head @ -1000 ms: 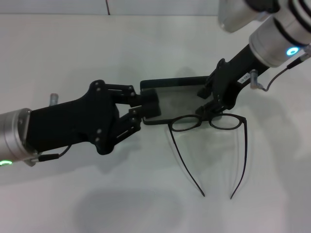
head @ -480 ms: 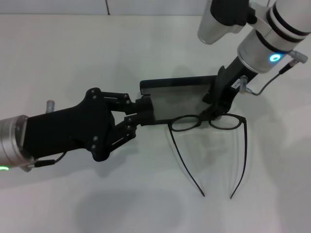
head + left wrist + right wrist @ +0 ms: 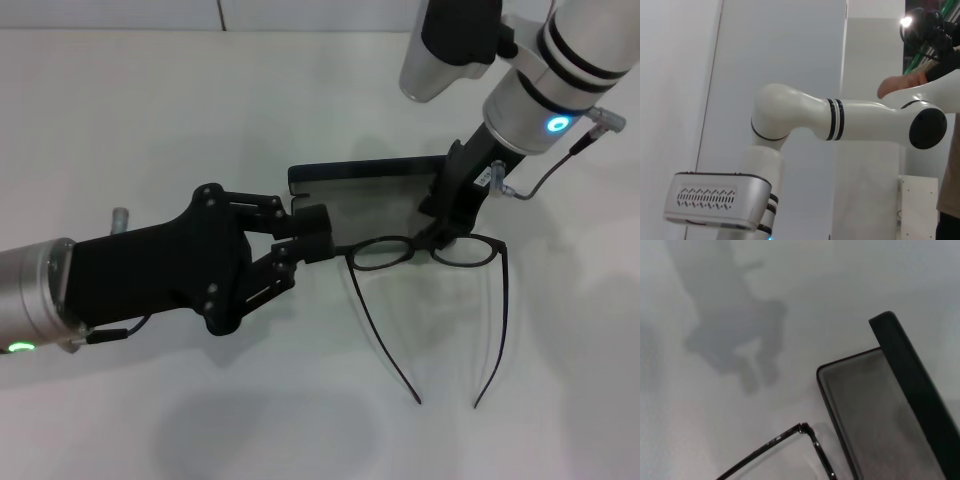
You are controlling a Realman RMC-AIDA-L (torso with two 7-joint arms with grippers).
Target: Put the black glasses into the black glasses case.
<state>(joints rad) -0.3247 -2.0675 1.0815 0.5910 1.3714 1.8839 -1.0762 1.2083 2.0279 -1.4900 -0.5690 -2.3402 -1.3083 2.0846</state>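
The black glasses case (image 3: 365, 205) lies open on the white bench (image 3: 150, 120) a little right of centre, and you can see its lid standing along the far edge with the grey-lined tray facing up; the right wrist view shows that same tray and lid edge (image 3: 880, 415) from close by. Largest in your head view is the left arm, reaching in from the near left, and its left tool (image 3: 312, 234) hovers high above the bench with its fingers drawn close together, clear of the case. The right arm comes down from the far right, and its right tool (image 3: 438, 232) meets the frame at the bridge, but its fingers are too dark and bunched for you to tell whether they are apart or together. The black glasses (image 3: 425, 252) rest just beside the near edge of the case, lenses toward it, both temple arms unfolded and pointing to the near side.
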